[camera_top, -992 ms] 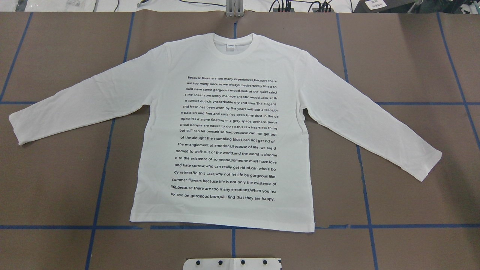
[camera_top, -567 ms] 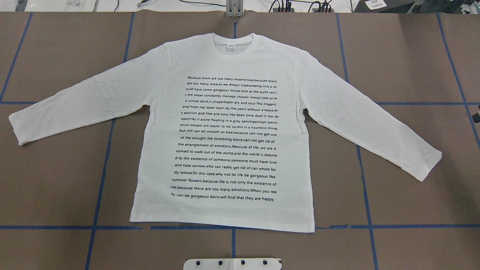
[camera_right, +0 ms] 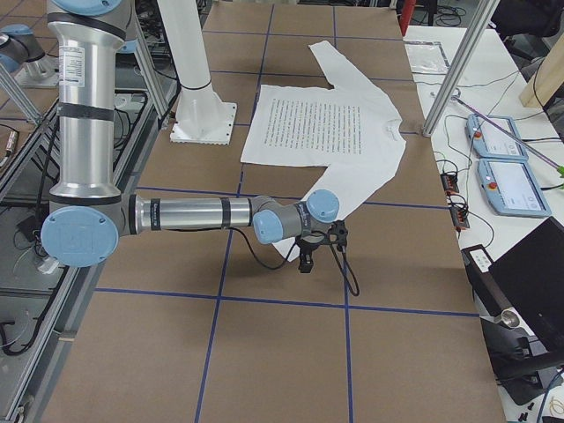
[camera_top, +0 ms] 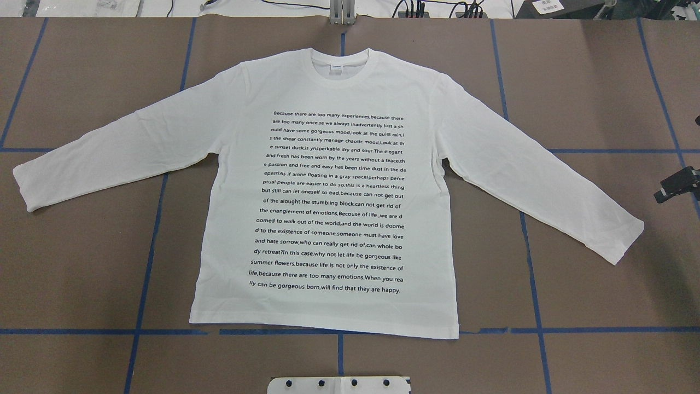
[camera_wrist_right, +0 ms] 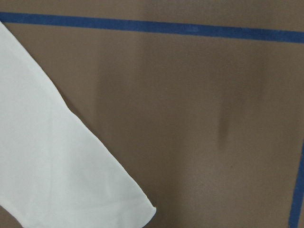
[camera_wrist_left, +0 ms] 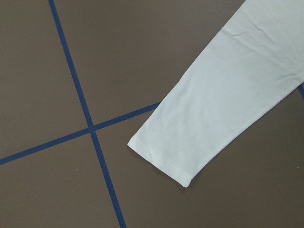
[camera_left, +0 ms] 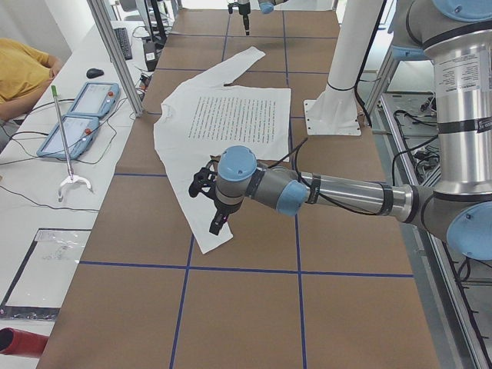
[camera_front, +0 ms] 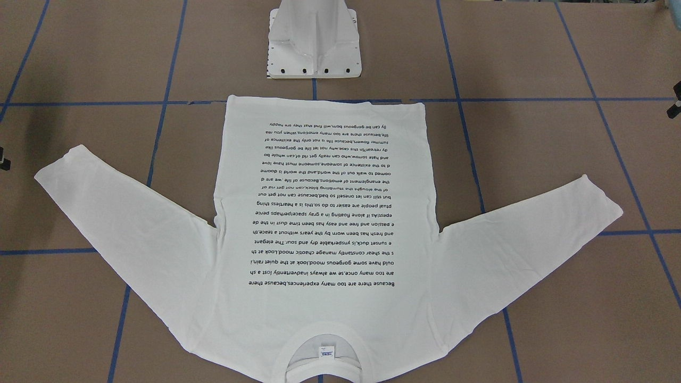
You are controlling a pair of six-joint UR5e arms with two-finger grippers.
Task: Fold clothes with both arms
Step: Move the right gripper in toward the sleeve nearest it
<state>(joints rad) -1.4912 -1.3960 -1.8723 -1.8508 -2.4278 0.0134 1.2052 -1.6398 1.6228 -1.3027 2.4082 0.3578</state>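
Cuffs are what the coming move turns on, which I judge to be a matched pick of both sleeve ends. Toward the table's left end, the left silver-grey jointed arm [camera_left: 346, 196] reaches out low from the robot's edge. Its black left pincer [camera_left: 219, 224] points straight down over the left sleeve's cuff [camera_left: 206, 240]. The left wrist view shows that cuff lying flat below, with the sleeve's long axis running off diagonally towards the shoulder. No fingers show plainly, so I cannot tell whether this pincer is released or clenched. Across the middle of the brown paper-covered table [camera_top: 82, 262], marked with a blue tape grid [camera_top: 147, 246], the white long-sleeved T-shirt [camera_top: 328, 93] lies spread flat with the printed text up. Its collar is towards the operators' edge and its hem towards the robot's edge, just short of the white metal pedestal base [camera_front: 314, 53]. Both sleeves slant outwards and back towards the robot's edge. Toward the right end, the black right pincer [camera_right: 305, 263] hangs over the table just beside the right cuff [camera_top: 629, 243], which lies low and to one side in the right wrist view. Its state cannot be told either. Each arm is the nearer one to its own cuff. The surface looks flat and matte, so the thin cloth probably calls for a pinch from above, and brown table shows on all sides of each cuff.
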